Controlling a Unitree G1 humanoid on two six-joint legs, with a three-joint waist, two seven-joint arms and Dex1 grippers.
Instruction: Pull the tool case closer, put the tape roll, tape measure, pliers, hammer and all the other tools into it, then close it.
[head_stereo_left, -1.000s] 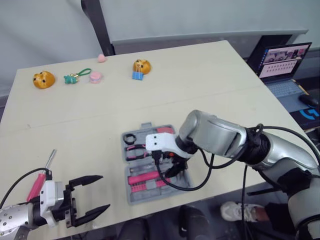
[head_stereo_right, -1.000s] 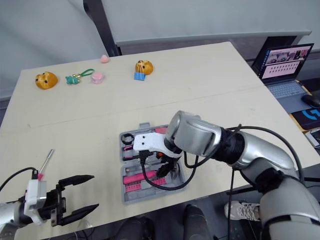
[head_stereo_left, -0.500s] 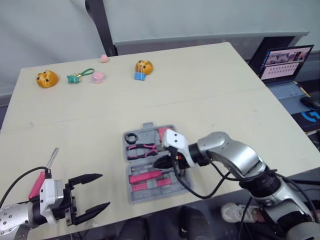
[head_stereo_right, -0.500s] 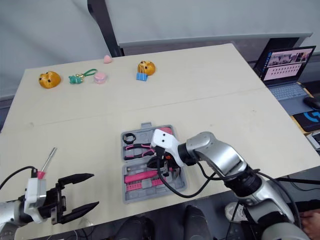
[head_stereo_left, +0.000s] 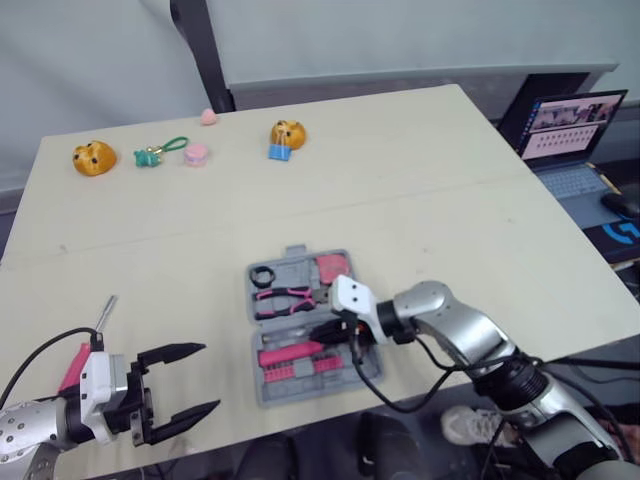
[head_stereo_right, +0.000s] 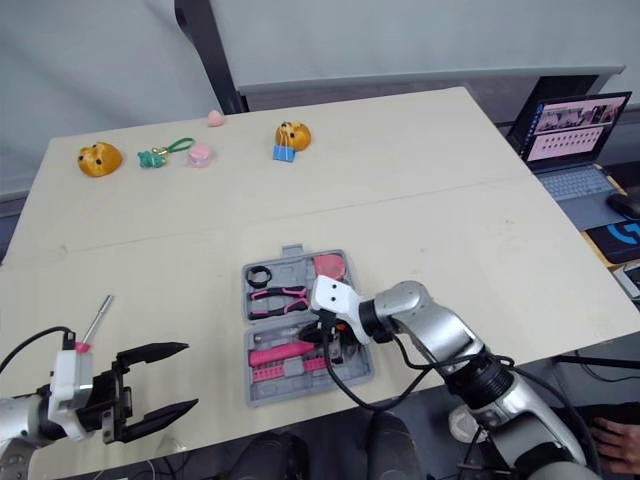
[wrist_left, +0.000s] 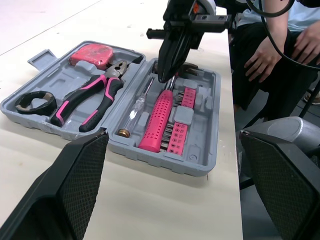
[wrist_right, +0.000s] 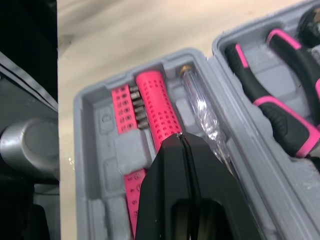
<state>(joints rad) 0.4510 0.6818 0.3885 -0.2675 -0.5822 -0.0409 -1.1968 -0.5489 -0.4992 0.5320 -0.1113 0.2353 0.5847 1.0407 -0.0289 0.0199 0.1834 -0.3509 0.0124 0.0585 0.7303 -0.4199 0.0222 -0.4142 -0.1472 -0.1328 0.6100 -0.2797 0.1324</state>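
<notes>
The grey tool case (head_stereo_left: 372, 362) lies open near the table's front edge. In its far half are a black tape roll (head_stereo_left: 262, 276), pink-and-black pliers (head_stereo_left: 285, 297) and a pink tape measure (head_stereo_left: 330, 266). The near half holds a pink driver handle (wrist_left: 157, 120), a bit rack and a clear-handled screwdriver (wrist_left: 136, 107). My right gripper (head_stereo_left: 322, 331) hangs shut just over the pink handle's end, with nothing between its fingers (wrist_right: 170, 165). My left gripper (head_stereo_left: 210, 378) stands open at the front left, apart from the case. A pink-handled tool with a metal shaft (head_stereo_left: 103, 312) lies behind it, partly hidden.
Small toys line the far edge: two orange figures (head_stereo_left: 88, 158) (head_stereo_left: 285, 132), a teal keychain (head_stereo_left: 155, 153) and pink pieces (head_stereo_left: 195, 153). A laptop (head_stereo_left: 570, 125) sits off the table's right side. A seated person's hands (wrist_left: 270, 50) are off the table's front edge, by my right arm.
My right gripper has shut, and is still over the case; its arm now reaches in low from the near right. The left gripper has not moved.
</notes>
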